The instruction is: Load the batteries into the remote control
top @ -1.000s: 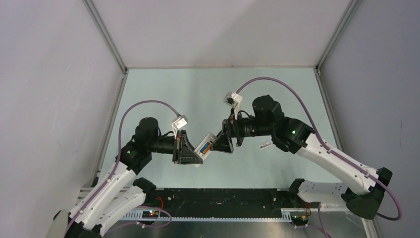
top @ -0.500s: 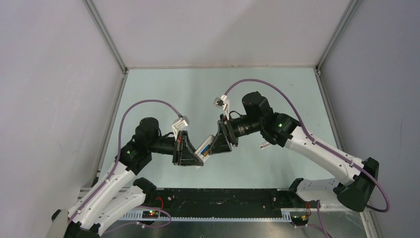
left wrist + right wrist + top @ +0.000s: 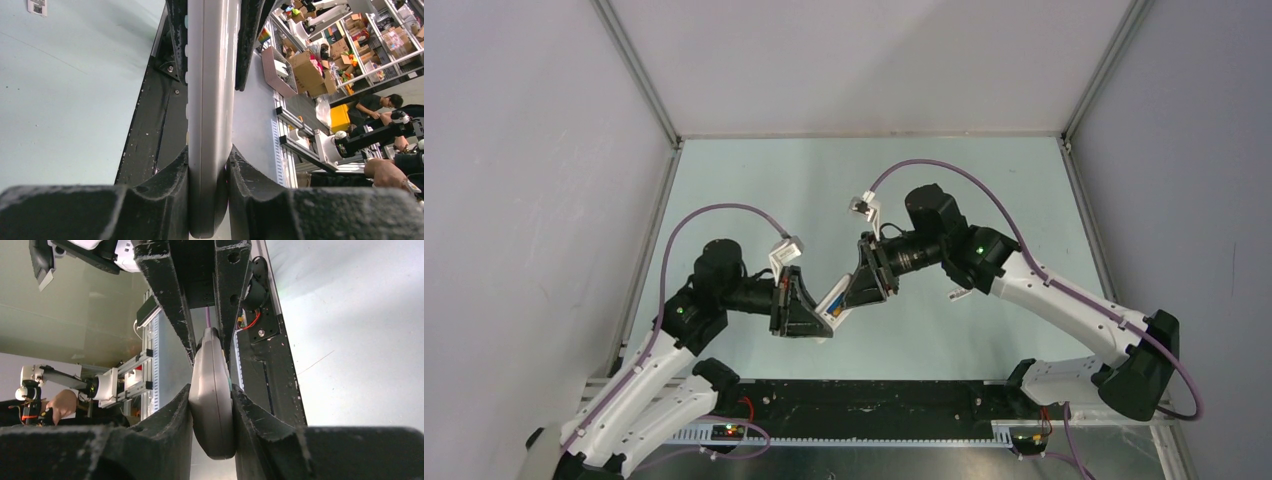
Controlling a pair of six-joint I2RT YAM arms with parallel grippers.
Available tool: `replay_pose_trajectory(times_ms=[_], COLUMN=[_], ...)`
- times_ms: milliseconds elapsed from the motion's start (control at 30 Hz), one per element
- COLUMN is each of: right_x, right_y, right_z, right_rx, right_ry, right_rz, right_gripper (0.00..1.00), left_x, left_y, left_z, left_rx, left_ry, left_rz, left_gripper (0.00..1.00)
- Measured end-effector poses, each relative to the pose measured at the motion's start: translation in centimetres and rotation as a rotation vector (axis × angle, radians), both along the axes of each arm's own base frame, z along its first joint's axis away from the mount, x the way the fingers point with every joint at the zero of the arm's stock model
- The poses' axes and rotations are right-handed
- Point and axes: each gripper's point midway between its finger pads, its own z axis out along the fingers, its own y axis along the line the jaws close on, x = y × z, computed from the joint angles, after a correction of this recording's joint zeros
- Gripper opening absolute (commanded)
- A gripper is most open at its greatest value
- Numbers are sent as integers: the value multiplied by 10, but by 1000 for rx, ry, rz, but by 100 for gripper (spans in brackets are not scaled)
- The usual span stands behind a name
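The small white flat rectangular remote control [image 3: 210,75] hangs in the air above the pale green surface [image 3: 754,190], near its middle. The left pincer [image 3: 209,162] is clamped on one end and the right pincer [image 3: 211,400] hugs the other, pads on both faces. The blue and orange batteries [image 3: 835,309] appear seated in its back. Loading looks nearly done; I cannot tell whether a cover is left to fit.

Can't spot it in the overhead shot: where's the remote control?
Top view, centre: the remote control is held between the left hand and right hand, above the table.
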Motion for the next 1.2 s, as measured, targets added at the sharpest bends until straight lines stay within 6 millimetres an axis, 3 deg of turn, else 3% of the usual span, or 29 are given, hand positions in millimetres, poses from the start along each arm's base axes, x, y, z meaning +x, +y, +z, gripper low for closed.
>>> replay_pose_trajectory(times_ms=[133, 200, 333, 467, 633, 800, 900, 933, 1100, 1200], right_x=[5, 9, 25, 48, 69, 84, 90, 91, 88, 88], right_y=[3, 3, -4, -23, -50, -54, -54, -55, -59, -58], right_z=[-1, -5, -2, 15, 26, 22, 20, 22, 42, 52], right_rx=[-4, -13, -6, 44, 125, 166, 184, 196, 283, 321], right_ry=[16, 25, 43, 58, 99, 162, 212, 224, 256, 271], right_rz=[-38, -66, -134, -245, -398, -505, -552, -566, -600, -597], right_gripper=[13, 14, 13, 13, 14, 14, 14, 14, 17, 17], left_x=[0, 2, 14, 40, 77, 107, 117, 119, 118, 117], left_y=[0, -1, -3, -5, -10, -19, -19, -19, -17, -16], left_z=[2, 9, 26, 44, 63, 60, 61, 64, 83, 92], left_rx=[-6, -14, -29, -39, -124, -227, -256, -269, -347, -378], left_ry=[-14, -28, -79, -88, 30, 223, 288, 299, 319, 319], left_rz=[-1, 9, 75, 231, 440, 561, 609, 620, 634, 632], left_gripper=[77, 86, 91, 88, 75, 73, 69, 64, 49, 47])
